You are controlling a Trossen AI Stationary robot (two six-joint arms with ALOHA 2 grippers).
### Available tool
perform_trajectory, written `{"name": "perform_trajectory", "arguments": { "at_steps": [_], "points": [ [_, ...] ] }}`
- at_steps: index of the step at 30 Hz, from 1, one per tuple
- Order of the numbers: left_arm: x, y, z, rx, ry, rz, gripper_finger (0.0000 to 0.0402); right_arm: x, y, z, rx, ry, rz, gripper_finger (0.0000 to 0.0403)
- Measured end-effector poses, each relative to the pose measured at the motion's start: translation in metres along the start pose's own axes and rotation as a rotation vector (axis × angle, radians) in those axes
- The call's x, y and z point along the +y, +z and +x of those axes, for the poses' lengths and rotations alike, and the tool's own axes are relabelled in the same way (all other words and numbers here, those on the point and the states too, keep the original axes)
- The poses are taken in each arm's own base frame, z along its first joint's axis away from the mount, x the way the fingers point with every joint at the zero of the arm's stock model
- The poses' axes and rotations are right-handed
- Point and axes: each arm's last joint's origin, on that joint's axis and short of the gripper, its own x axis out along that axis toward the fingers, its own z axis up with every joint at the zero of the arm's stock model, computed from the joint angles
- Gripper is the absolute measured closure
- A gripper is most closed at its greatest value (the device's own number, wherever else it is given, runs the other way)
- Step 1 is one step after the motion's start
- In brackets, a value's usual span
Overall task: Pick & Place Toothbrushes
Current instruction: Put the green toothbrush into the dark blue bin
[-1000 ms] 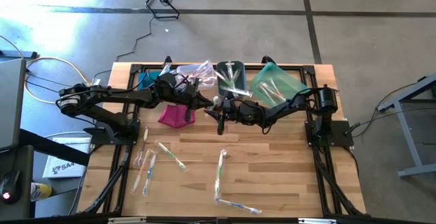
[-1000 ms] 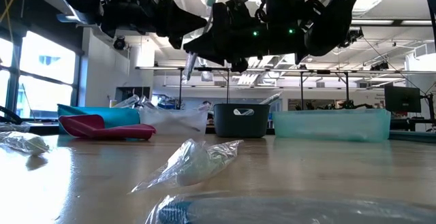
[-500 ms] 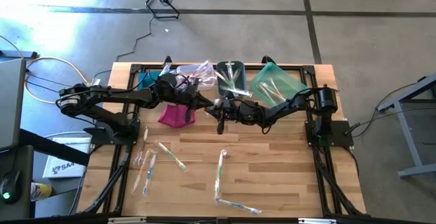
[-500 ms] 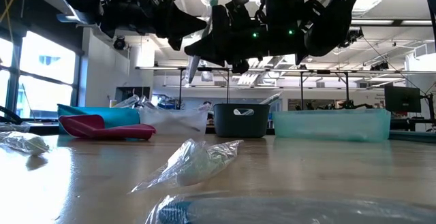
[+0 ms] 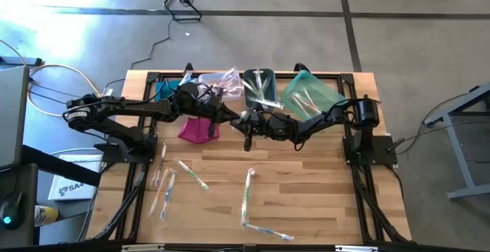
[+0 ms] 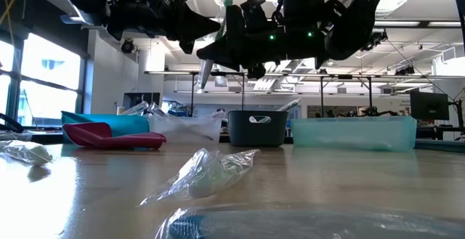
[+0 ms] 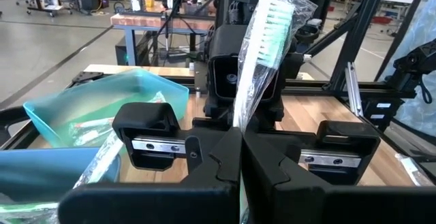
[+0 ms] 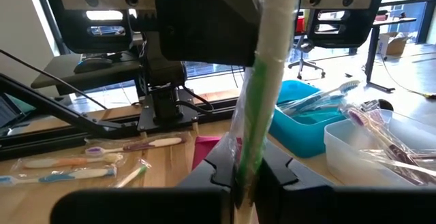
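Both arms meet above the middle of the counter point(image 5: 306, 191), just in front of the row of bins. One wrapped toothbrush point(image 7: 262, 43) with a green and white handle is clamped at once by the left end effector point(image 5: 239, 117) and the right end effector point(image 5: 251, 126): each wrist view shows that arm's own fingers closed around the brush, and the other arm's end effector directly opposite, facing it.

This looks like a hand-over in mid-air. The brush stands roughly upright between the two end effectors, its long axis running up and down across the line on which the arms face each other; the bristle head rises above the left fingers in the left wrist view, and in the low view the wrapper tip point(image 6: 205, 70) hangs below the pair.

The move to come turns on which side lets go. The dark bin point(image 5: 259, 88) and the teal bin point(image 5: 310, 93) lie just behind the right end effector, on its own arm's side, so the right arm seems the nearer carrier.

More brushes point(image 5: 246, 194) lie on the counter well in front of both end effectors, not yet picked.
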Motion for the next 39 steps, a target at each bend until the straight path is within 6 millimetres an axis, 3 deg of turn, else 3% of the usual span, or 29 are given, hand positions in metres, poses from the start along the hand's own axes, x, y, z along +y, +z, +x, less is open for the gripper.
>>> {"name": "perform_trajectory", "arguments": {
  "at_steps": [5,17,39],
  "points": [
    [0.0000,-0.0001,0.0000,0.001,0.004,0.001,0.0386,0.0001,0.0003,0.0000,-0.001,0.001,0.000,0.0388],
    [0.0006,-0.0026,-0.0002,0.026,0.019,-0.010,0.0285,0.0004,0.0001,-0.0001,0.001,0.006,0.000,0.0388],
    [0.0005,-0.0033,-0.0003,0.028,0.019,-0.014,0.0280,0.0004,0.0004,-0.0001,0.000,0.003,0.000,0.0387]
  ]
}}
